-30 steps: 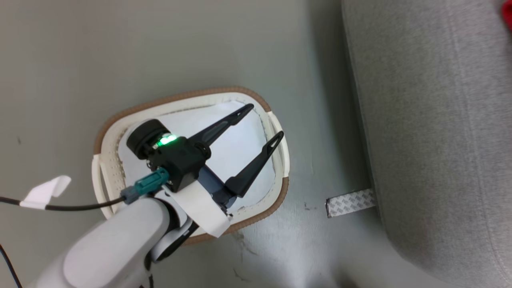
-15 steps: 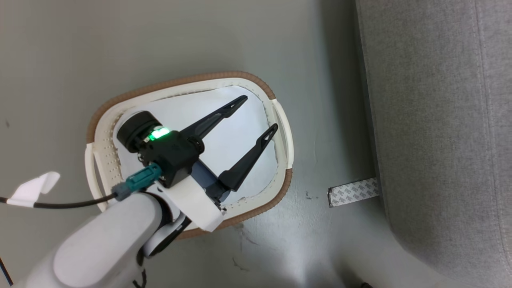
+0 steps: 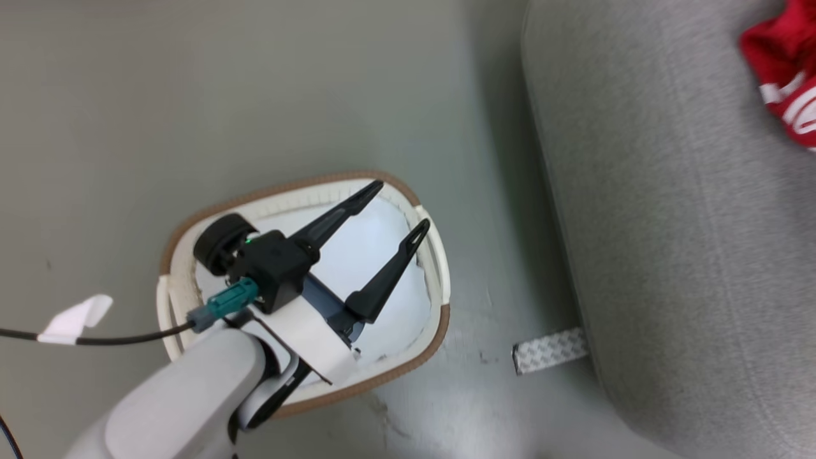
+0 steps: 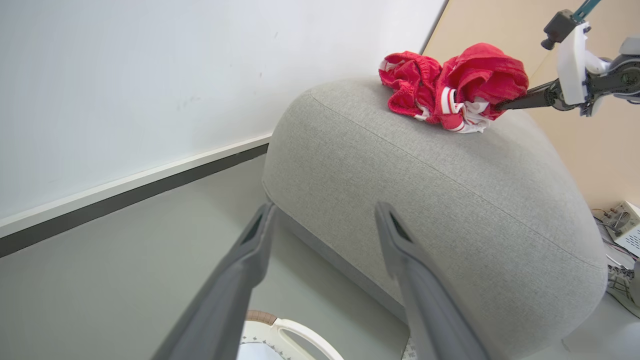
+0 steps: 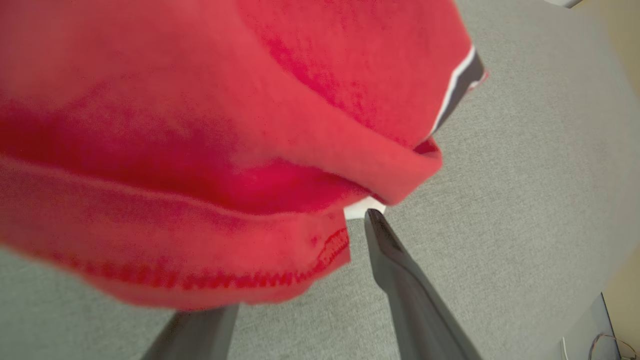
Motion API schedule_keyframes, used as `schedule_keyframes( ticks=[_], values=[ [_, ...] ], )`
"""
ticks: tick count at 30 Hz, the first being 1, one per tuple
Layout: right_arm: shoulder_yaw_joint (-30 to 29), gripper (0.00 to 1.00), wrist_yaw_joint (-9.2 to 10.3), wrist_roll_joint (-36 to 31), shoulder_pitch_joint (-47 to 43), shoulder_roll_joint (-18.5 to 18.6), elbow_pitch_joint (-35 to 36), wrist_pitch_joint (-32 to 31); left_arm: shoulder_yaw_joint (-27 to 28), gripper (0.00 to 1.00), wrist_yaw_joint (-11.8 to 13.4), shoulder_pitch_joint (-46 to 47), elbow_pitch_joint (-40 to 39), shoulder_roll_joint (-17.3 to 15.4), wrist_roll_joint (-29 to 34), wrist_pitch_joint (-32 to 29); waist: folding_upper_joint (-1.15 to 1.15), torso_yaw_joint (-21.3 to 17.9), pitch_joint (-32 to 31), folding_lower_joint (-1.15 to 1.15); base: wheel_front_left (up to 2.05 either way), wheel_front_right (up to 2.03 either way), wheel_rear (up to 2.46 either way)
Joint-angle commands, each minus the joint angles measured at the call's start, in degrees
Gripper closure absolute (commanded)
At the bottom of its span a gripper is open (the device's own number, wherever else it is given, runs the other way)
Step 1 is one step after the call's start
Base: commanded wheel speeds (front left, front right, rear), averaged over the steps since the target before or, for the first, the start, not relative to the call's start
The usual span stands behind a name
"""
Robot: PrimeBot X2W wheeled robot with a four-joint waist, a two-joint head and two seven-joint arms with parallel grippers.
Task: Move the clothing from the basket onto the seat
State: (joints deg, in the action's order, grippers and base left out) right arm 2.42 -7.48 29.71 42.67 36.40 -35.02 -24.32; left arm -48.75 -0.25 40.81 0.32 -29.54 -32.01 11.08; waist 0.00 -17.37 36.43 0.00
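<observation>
The red clothing [image 4: 450, 85] lies bunched on top of the big grey seat [image 4: 450, 200], and shows at the seat's far right edge [image 3: 784, 83] in the head view. My right gripper [image 4: 500, 106] reaches in from the right, fingertips against the heap. In the right wrist view, a red fold [image 5: 225, 150] drapes over one finger of the right gripper [image 5: 310, 220], whose jaws stand apart. The white basket [image 3: 440, 325] with a brown rim sits on the floor left of the seat [image 3: 669, 255], a pale pad [image 3: 382, 268] inside. My left gripper [image 3: 398, 207] hangs open over it, fingers [image 4: 250, 260] holding nothing.
A grey-white patterned strip [image 3: 548, 349] lies on the floor at the seat's base. A black cable with a white tape tag [image 3: 70, 319] runs off my left arm. A white wall with a dark baseboard [image 4: 125, 200] stands behind; electronics [image 4: 620, 225] lie at the right.
The head camera has shifted, so more of the seat and the red clothing on it are in sight. The left gripper stays open above the basket.
</observation>
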Motion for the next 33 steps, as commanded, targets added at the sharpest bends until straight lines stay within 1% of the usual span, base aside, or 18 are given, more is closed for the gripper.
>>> schedule_keyframes(
  ticks=[1,6,7,11,15,20,22,26,29,33],
  values=[
    [1.76,0.00,-0.01,2.34,-2.32,1.72,0.94,-0.95,-0.01,0.00,0.22,-1.52,0.93,0.36,-0.59,0.65,0.00,-0.64,-4.68,0.00,0.00,0.00,0.00],
    [6.56,0.00,0.00,8.06,-7.32,6.48,3.68,-2.51,0.28,0.00,1.17,-4.35,3.49,1.69,-2.06,2.24,0.00,-0.79,-11.50,0.00,0.00,0.00,0.00],
    [6.56,0.00,0.00,8.06,-7.32,6.48,3.68,-2.51,0.28,0.00,1.17,-4.35,3.49,1.69,-2.06,2.24,0.00,-0.79,-11.50,0.00,0.00,0.00,0.00],
    [8.20,0.00,0.00,11.24,-10.76,10.75,6.85,0.07,1.07,0.00,1.91,-6.60,5.01,2.88,-3.34,3.12,0.00,-0.44,-16.52,0.00,0.00,0.00,0.00],
    [8.75,0.00,0.00,13.22,-12.80,13.89,10.62,3.45,2.80,0.00,2.75,-8.65,6.18,3.77,-4.02,3.70,0.00,0.41,-21.44,0.00,0.00,0.00,0.00],
    [8.50,0.00,0.00,14.36,-13.12,14.90,15.89,6.79,5.84,0.00,4.02,-11.03,6.93,4.62,-4.93,4.08,0.00,1.89,-26.87,0.00,0.00,0.00,0.00],
    [8.27,0.00,0.00,13.99,-12.69,14.15,17.60,7.78,7.16,0.00,4.37,-11.86,7.04,4.90,-5.27,4.03,0.00,2.58,-28.64,0.00,0.00,0.00,0.00],
    [7.53,0.00,0.00,12.78,-11.53,10.93,20.42,10.17,10.26,0.00,5.24,-13.60,6.81,5.48,-5.09,4.07,0.00,3.66,-31.18,0.00,0.00,0.00,0.00],
    [7.11,0.00,0.00,10.99,-11.40,7.09,21.75,11.58,12.77,0.00,5.80,-15.23,6.91,5.72,-4.91,4.05,0.00,4.04,-32.55,0.00,0.00,0.00,0.00],
    [5.98,0.00,0.00,8.48,-13.01,-0.06,23.47,13.92,16.03,0.00,6.51,-17.64,7.33,5.94,-4.64,4.06,0.00,4.96,-33.93,0.00,0.00,0.00,0.00]
  ],
)
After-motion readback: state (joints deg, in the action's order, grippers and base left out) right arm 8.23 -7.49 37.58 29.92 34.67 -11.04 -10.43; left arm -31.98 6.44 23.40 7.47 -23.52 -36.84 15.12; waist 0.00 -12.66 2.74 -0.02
